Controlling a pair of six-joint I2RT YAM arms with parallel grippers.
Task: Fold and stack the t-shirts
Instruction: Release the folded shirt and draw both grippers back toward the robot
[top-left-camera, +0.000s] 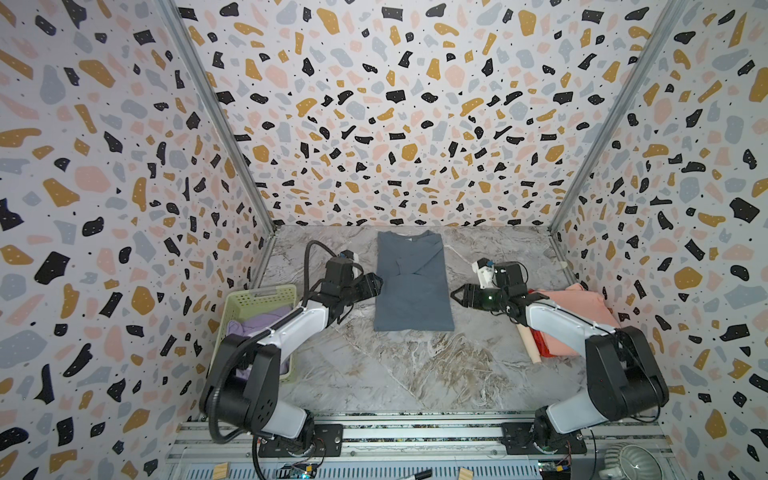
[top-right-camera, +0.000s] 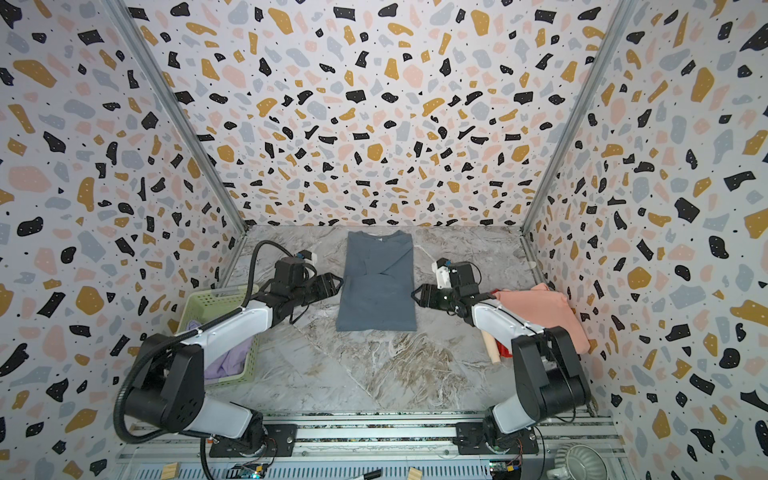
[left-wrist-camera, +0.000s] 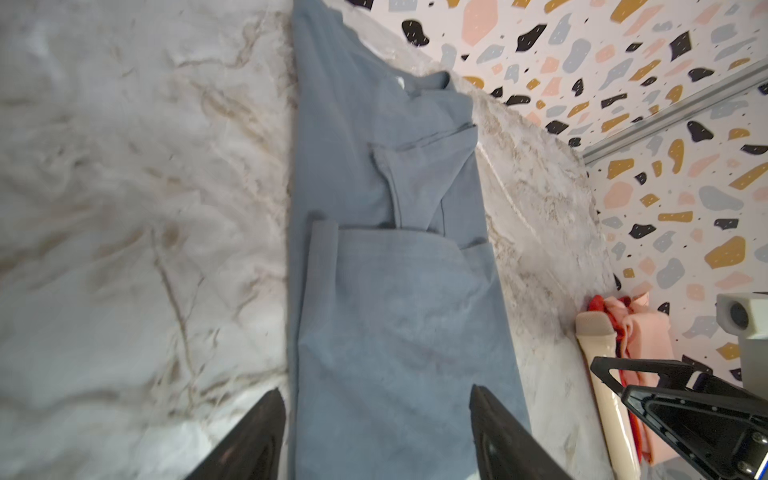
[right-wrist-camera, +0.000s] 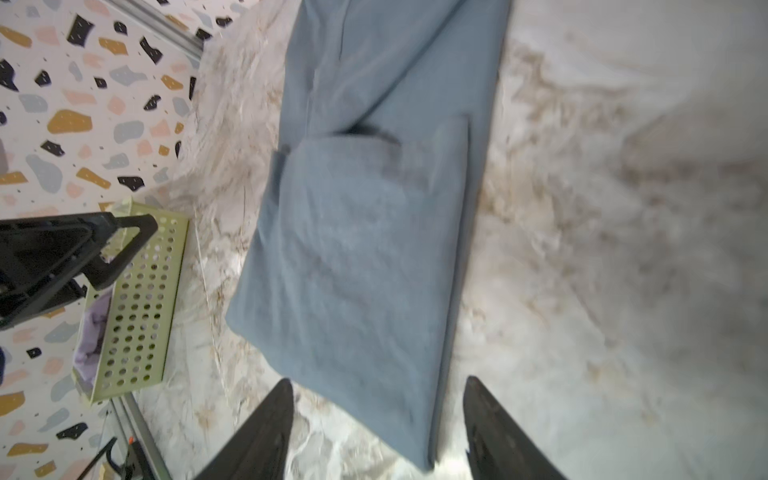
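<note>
The slate blue-grey cloth t-shirt (top-left-camera: 411, 286) lies folded into a long strip, flat on the grey marbled tabletop (top-left-camera: 415, 374). The black left gripper (top-left-camera: 378, 284) and black right gripper (top-left-camera: 454, 296) flank its side edges, jaws spread apart, holding nothing.

White arm links (top-left-camera: 293, 326), black joints (top-left-camera: 623, 374), black ribbed cable hose (top-right-camera: 119, 415), black triangular left gripper (top-left-camera: 379, 286)

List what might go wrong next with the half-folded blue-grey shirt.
1. The tucked-in sleeves on the blue-grey shirt lie loose; the next fold could spill them out.
2. The left pincer and right pincer sit at opposite edges; uneven grips may skew the fold.
3. The right arm hangs over the salmon pink shirt and might drag it.
</note>
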